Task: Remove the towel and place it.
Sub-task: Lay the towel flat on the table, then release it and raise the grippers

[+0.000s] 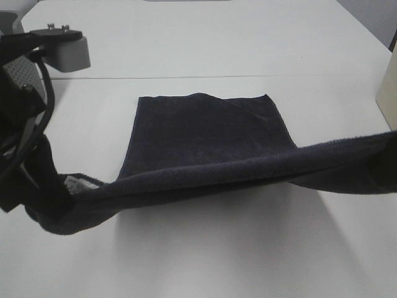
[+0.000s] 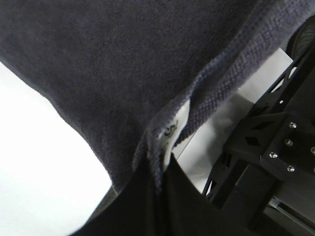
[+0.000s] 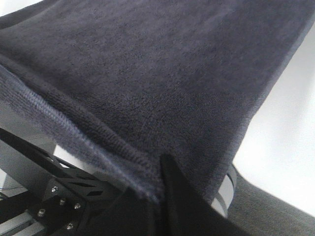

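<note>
Holding the towel (image 1: 205, 136) by its near edge, one corner each, the left gripper (image 2: 156, 169) and right gripper (image 3: 160, 172) are both clamped on the cloth, so the edge hangs stretched between them w/o bunching. The far part lies on the table (image 1: 186, 37). The white tag (image 2: 175, 129) sits just beside the left pinch, so prob. this is a short end

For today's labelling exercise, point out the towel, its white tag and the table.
towel (image 1: 205, 133): exterior high view, flat far part.
white tag (image 2: 177, 129): left wrist view, middle of the tag.
table (image 1: 248, 261): exterior high view, bare near surface.
</note>
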Action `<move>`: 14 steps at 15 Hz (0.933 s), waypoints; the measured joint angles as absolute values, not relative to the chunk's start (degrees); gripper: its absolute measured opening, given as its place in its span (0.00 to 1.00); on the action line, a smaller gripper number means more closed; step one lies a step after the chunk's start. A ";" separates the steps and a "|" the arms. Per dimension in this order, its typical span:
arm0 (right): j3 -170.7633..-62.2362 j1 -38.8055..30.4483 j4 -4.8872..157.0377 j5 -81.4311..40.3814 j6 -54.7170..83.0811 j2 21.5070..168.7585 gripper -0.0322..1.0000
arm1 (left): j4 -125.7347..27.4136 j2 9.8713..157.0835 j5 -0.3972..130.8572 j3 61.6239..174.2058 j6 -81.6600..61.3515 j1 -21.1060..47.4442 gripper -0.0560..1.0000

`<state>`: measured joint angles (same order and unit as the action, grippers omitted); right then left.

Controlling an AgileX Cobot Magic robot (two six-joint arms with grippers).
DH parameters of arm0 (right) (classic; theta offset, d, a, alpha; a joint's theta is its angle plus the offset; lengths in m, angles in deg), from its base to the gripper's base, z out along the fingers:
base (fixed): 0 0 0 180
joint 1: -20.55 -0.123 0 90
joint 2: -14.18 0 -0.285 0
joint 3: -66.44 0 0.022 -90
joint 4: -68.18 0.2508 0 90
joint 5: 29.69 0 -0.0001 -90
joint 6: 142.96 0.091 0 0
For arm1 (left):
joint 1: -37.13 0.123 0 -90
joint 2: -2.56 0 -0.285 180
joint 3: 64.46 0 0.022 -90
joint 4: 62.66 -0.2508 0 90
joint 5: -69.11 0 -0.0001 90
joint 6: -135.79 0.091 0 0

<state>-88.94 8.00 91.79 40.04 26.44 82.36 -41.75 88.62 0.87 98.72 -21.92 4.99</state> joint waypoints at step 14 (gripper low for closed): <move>-73.58 8.00 92.88 39.98 29.14 94.04 0.05 | -30.74 101.56 2.54 83.65 -21.41 -2.23 0.05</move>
